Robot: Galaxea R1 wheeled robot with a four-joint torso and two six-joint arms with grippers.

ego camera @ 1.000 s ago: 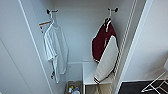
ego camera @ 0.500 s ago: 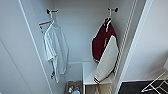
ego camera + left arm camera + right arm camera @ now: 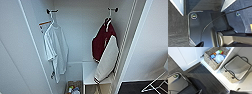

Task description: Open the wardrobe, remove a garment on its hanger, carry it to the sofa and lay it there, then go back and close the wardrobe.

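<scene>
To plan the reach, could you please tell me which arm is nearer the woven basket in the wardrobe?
Probably right: the right arm is over the floor just in front of the woven basket; the left arm is over dark carpet, seemingly farther away.

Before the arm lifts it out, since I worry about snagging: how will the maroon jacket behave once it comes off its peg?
The maroon jacket will probably be floppy: its white sleeve drapes loose. It likely swings, hanging from one thin hanger. It looks light, though bulky.
</scene>
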